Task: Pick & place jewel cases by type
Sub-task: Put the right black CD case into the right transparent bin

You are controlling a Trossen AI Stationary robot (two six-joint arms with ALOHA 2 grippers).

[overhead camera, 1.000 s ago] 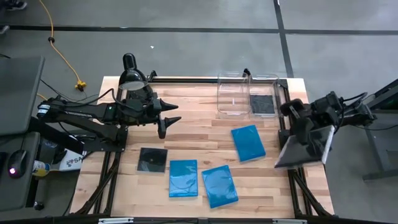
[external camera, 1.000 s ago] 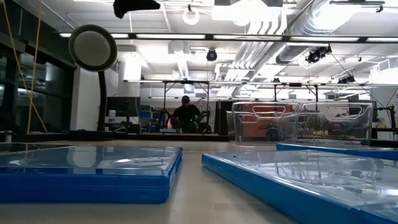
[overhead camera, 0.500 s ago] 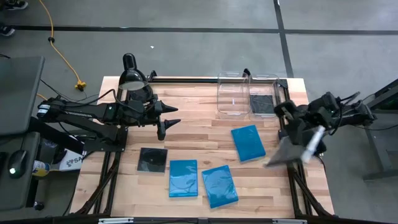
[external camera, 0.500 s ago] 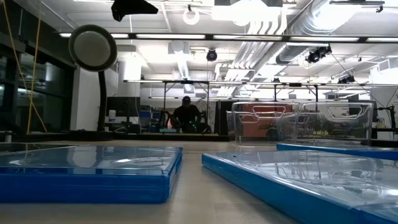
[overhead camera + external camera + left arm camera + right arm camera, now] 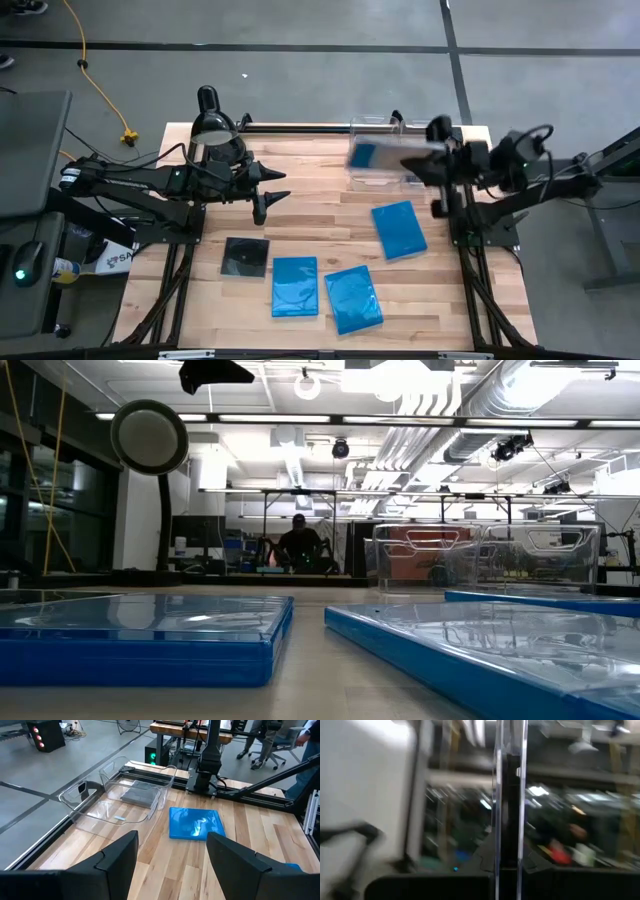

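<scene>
My right gripper (image 5: 438, 160) is shut on a glossy black jewel case (image 5: 392, 155), held in the air over the two clear bins (image 5: 402, 128) at the far right. One black case (image 5: 139, 795) lies in the right-hand bin. Another black case (image 5: 246, 256) and three blue cases (image 5: 295, 286) (image 5: 353, 298) (image 5: 399, 229) lie flat on the wooden table. My left gripper (image 5: 262, 192) waits above the far left of the table, open with nothing between its fingers (image 5: 117, 857). My right gripper pinches the black case between its two fingers at the edge nearest the right arm (image 5: 430, 158). The fingers come from the table's right, roughly level. In the wrist view the case stands edge-on between them (image 5: 509, 835). It is lifted clear and reaches out leftward over the bins.
A black desk lamp (image 5: 212, 125) stands at the far left corner, beside my left arm. Bare wood lies between the black case and the bins. In the room beyond the table a person (image 5: 300, 545) sits at a bench.
My right gripper has swung up from over the table's right edge toward the far edge and the left, and has turned. The black case has gone with it and now hangs over the bins. The gripper has stayed shut on the case.
</scene>
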